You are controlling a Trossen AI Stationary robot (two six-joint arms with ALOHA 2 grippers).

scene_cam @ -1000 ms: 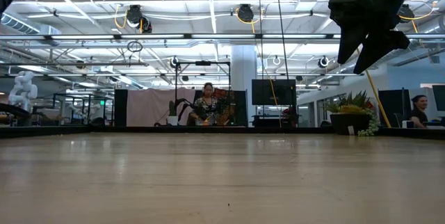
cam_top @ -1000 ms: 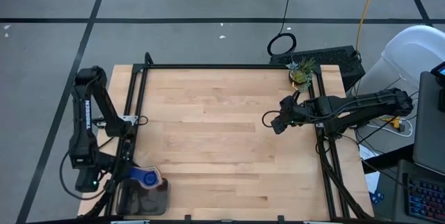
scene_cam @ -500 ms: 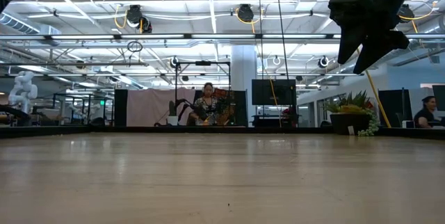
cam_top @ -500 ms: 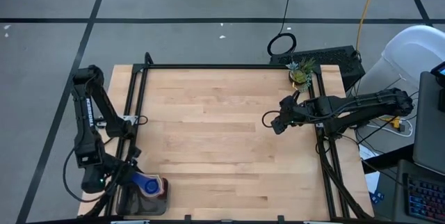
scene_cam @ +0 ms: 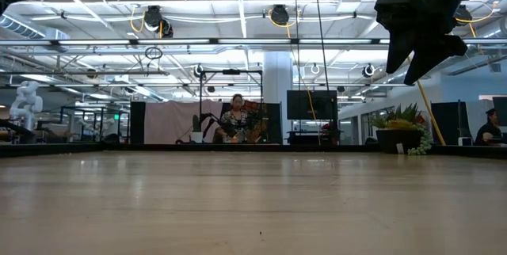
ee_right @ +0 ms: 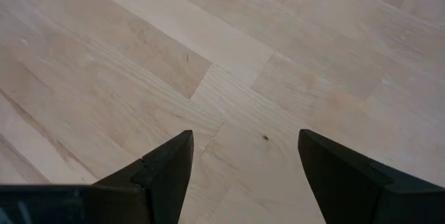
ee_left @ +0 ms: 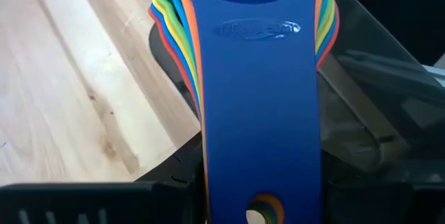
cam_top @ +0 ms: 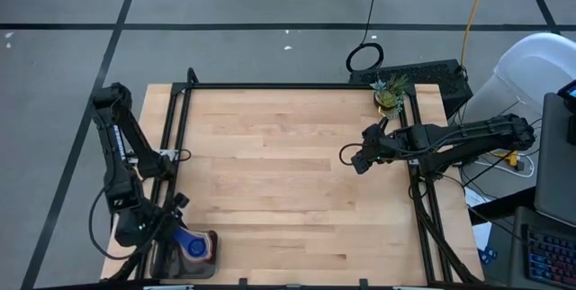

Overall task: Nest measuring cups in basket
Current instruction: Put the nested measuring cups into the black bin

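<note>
The measuring cups are nested in one stack, the blue one on top, with orange, yellow, green and red handle edges fanned out beneath it. My left gripper, shut on the stack, holds it over the dark translucent basket at the table's near left corner. The left wrist view shows the basket's wall below and beside the cups. Whether the stack rests in the basket does not show. My right gripper hangs open above the right half of the table, touching nothing. My left gripper holds the stacked handles near their free end, by the hanging hole, pinched between the two fingers. The handles run along the fingers and the cups point away from the wrist. It comes slanting down from the table's left. The frame's lower edge hides the pads.
A black metal frame rail runs along the table's left side, close to my left arm. A small pot of succulents sits at the far right corner. The bare wooden top stretches between the two arms. People sit in the room beyond.
My left gripper has moved toward the table's near edge and down, carrying the nested cups from the basket's far rim to a place over the basket. It has stayed shut on the handles. My right arm has kept still.
</note>
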